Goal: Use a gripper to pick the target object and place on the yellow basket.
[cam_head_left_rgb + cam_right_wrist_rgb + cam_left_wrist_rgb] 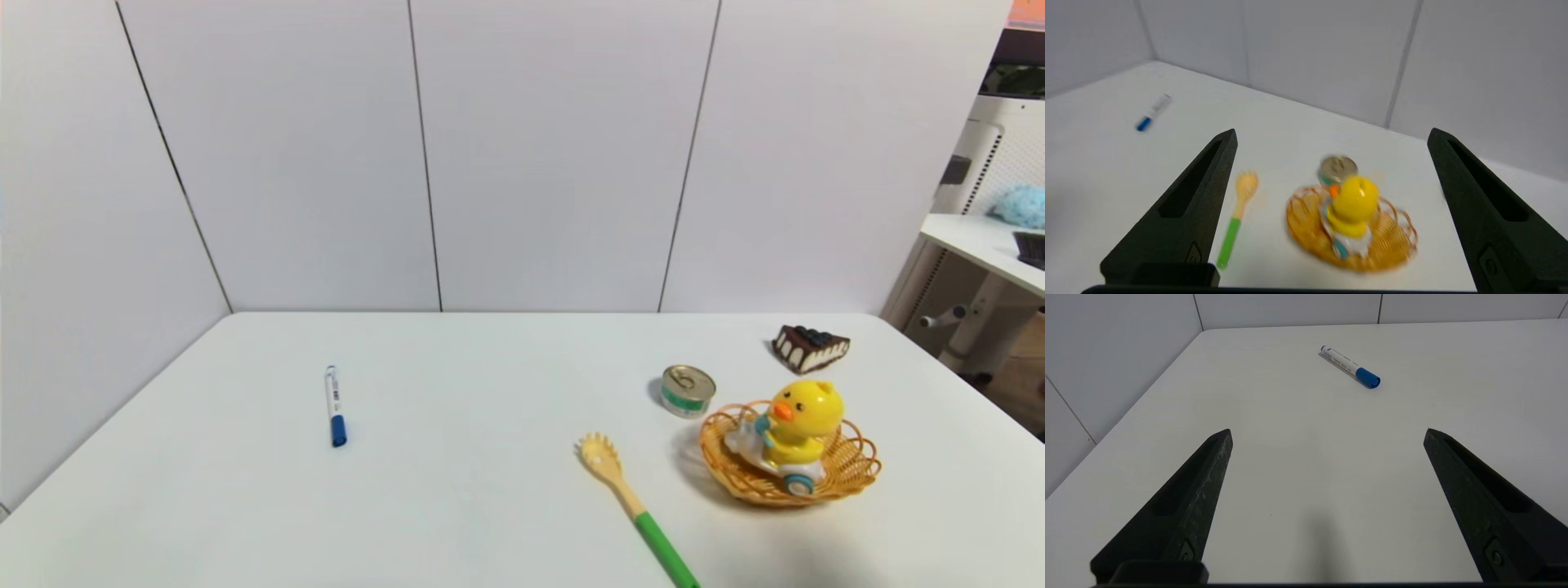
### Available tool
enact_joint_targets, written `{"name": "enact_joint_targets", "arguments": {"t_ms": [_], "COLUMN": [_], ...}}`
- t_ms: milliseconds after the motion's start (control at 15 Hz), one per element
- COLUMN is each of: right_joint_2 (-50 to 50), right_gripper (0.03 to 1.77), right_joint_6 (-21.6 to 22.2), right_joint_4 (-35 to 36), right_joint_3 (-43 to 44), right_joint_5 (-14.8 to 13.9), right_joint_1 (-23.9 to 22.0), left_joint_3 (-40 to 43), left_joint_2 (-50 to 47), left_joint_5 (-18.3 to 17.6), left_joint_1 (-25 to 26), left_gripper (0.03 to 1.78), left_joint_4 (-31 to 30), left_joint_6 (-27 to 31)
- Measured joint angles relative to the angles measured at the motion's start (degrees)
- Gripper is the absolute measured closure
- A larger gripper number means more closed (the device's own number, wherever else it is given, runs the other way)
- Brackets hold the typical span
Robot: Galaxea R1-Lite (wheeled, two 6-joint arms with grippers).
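Observation:
The yellow duck toy [796, 429] sits tilted inside the orange-yellow wicker basket [853, 469] at the table's right side. The right wrist view shows the same duck [1353, 204] resting in the basket [1396, 245], some way beyond my right gripper [1331, 136], whose black pointed fingers stand wide open with nothing between them. My left gripper [1329, 430] is open too, over bare table, with its fingers far apart. Neither arm shows in the head view.
A small tin can [687, 390] stands just behind the basket and a chocolate cake slice [810, 346] lies farther back. A pasta spoon with a green handle [637, 510] lies left of the basket. A blue-capped marker [335, 406] lies on the table's left half.

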State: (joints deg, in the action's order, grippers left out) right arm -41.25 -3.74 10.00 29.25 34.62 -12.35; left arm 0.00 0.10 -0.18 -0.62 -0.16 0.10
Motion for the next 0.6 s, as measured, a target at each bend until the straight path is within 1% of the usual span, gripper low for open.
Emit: {"name": "enact_joint_targets", "arguments": {"t_ms": [67, 133, 200, 267, 333, 400, 467, 600], "right_joint_2": [4.44, 8.18, 11.57, 15.08, 18.1, 20.81, 23.53, 28.88], "right_gripper": [0.18, 0.16, 0.16, 0.15, 0.14, 0.13, 0.13, 0.12], "right_joint_6": [-3.63, -6.92, -9.37, -10.12, -9.37, -7.97, -6.6, -5.55], "right_joint_4": [-7.83, -14.15, -18.72, -21.71, -21.74, -20.25, -18.42, -15.36], "right_joint_3": [-0.54, -2.35, -5.41, -9.19, -12.82, -16.16, -19.47, -23.76], "right_joint_5": [-7.5, -14.88, -21.67, -27.65, -31.54, -33.66, -34.65, -34.91], "right_joint_1": [0.89, 1.94, 3.18, 4.56, 5.99, 7.4, 8.74, 10.59], "left_joint_3": [0.0, 0.0, 0.0, 0.0, 0.0, 0.0, 0.0, 0.0], "left_joint_2": [0.0, 0.0, 0.0, 0.0, 0.0, 0.0, 0.0, 0.0], "left_joint_5": [0.02, 0.02, 0.0, 0.02, 0.0, 0.0, 0.0, 0.02], "left_joint_1": [0.0, 0.0, 0.0, 0.0, 0.0, 0.0, 0.0, 0.0], "left_gripper": [0.12, 0.12, 0.12, 0.12, 0.12, 0.12, 0.12, 0.12], "left_joint_4": [0.0, 0.0, 0.0, 0.0, 0.0, 0.0, 0.0, 0.0], "left_joint_6": [0.0, 0.0, 0.0, 0.0, -0.02, 0.0, -0.02, 0.0]}}
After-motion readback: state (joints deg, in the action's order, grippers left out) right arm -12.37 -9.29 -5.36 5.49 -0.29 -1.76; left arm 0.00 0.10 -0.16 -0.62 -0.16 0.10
